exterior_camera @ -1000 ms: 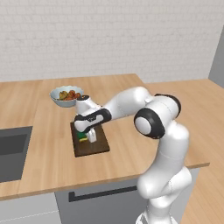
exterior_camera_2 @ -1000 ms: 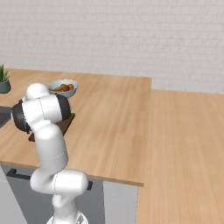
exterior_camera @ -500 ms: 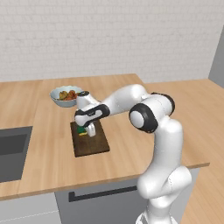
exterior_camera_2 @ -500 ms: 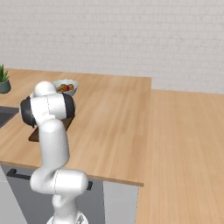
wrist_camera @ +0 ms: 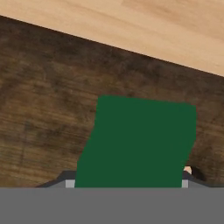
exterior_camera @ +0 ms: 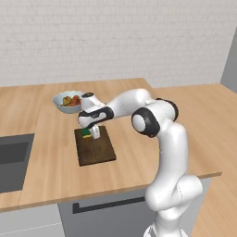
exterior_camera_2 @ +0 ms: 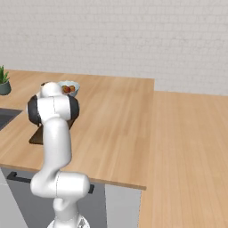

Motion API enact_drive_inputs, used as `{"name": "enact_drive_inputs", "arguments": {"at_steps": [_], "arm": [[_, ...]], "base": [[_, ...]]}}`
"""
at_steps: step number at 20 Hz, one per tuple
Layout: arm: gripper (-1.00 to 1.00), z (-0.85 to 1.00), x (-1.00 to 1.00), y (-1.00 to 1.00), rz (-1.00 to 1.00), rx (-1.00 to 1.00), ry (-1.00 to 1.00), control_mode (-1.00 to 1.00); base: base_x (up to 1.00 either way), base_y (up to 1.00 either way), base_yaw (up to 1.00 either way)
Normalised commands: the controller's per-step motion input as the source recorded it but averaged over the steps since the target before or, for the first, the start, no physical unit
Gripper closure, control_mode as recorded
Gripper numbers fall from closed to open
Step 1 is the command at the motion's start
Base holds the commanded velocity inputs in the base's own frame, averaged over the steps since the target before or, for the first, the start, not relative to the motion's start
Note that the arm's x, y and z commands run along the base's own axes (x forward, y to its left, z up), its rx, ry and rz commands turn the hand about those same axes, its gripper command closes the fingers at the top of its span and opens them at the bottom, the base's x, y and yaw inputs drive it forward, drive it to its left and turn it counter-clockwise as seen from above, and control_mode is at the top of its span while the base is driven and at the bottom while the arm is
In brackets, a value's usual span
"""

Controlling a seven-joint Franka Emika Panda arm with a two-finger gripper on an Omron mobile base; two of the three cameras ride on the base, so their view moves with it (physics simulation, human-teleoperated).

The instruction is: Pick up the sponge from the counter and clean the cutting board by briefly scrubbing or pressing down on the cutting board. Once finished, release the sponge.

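Sponge (wrist_camera: pixel 138 142) shifted toward cutting board's (exterior_camera: pixel 97 150) far end

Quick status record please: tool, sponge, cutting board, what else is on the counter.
tool: shut on the sponge, over the board's far end
sponge: green top up, held down on the cutting board
cutting board: flat on the counter, right of the sink
bowl: behind the board, holds fruit
release: not yet done
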Motion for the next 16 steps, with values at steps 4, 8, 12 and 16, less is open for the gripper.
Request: {"name": "enact_drive_inputs", "arguments": {"at_steps": [4,8,12,16], "arm": [[1.00,0.00,0.39,0.00,0.00,0.00,0.00,-1.00],[1.00,0.00,0.13,-0.01,0.00,0.00,0.00,-1.00],[1.00,0.00,-0.25,-0.27,0.00,0.00,0.00,-1.00],[1.00,0.00,-0.97,-0.81,0.06,0.00,0.00,-1.00]], "base": [[0.00,0.00,0.00],[0.00,0.00,0.00],[0.00,0.00,0.00],[0.00,0.00,0.00]]}}
